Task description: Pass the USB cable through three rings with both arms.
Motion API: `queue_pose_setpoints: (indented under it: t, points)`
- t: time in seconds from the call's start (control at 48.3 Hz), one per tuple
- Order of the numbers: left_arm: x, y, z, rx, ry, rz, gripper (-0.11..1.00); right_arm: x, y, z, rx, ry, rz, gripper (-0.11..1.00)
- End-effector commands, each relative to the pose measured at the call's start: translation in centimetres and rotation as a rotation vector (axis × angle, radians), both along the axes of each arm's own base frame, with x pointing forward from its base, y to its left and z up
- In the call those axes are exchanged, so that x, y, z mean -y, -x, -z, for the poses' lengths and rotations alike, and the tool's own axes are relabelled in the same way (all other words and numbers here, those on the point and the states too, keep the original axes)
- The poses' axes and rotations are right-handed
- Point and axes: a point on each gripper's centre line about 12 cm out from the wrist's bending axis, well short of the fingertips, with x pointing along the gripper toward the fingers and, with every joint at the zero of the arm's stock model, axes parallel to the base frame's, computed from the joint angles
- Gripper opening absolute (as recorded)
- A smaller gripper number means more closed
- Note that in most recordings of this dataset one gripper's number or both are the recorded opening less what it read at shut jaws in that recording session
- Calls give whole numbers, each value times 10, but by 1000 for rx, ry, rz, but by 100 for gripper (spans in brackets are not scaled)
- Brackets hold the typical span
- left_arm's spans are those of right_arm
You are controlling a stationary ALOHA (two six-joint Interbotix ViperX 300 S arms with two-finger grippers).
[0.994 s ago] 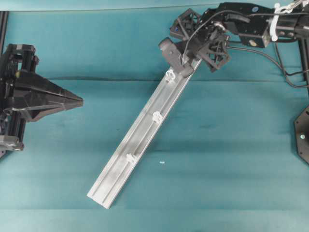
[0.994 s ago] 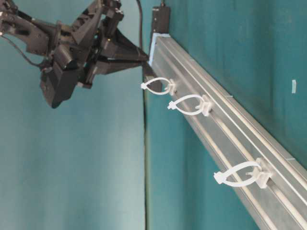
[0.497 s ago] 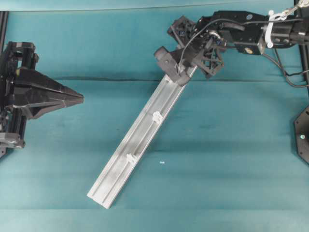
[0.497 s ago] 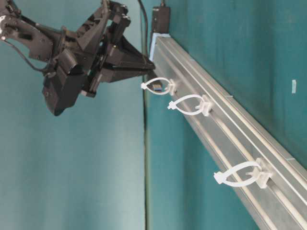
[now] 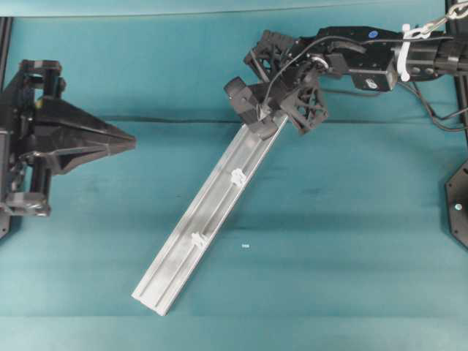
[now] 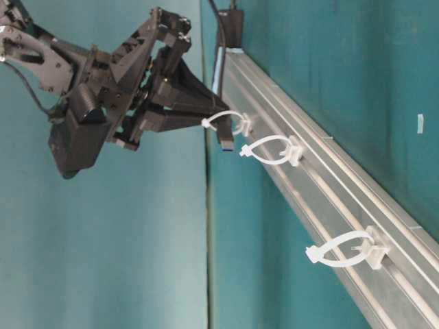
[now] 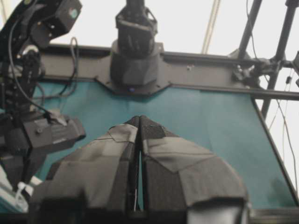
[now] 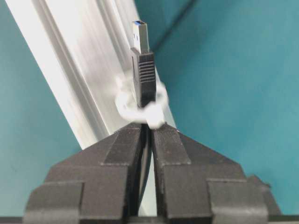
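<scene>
While your R gripper [image 8: 147, 133] pinches the USB cable [image 8: 144, 77], plug thru first ring [image 8: 140, 105]; L gripper [image 7: 139, 122] shut, empty, 9 o'clock.

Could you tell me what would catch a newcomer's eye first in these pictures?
The long silver rail lying diagonally across the teal table, with white rings standing along it. At its far end the right pincer grips the USB cable, whose plug pokes through the first ring. On the left, the left pincer hangs shut and empty, pointing toward the rail.
</scene>
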Motion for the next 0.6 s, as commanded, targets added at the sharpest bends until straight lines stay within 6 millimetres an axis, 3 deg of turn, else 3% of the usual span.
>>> queue_pose_setpoints:
  t: [0.0, 0.228, 0.373, 0.476, 0.58]
  points:
    - [-2, -2, -12, 32, 15, -9, -1, -5, -3, 0, 9, -8, -10, 7]
    - [-12, -9, -5, 5, 40, -45, -1, -8, -4, 0, 19, -30, 4, 7]
    - [-22, -17, 10, -41, 45, -81, 2, -7, -3, 0, 20, -32, 6, 7]
    - [-34, -22, 29, -95, 65, -121, 16, -7, -3, -1, 22, -33, 8, 7]
    - [-48, -26, 52, -153, 104, -170, 43, -7, -3, -1, 22, -33, 8, 7]
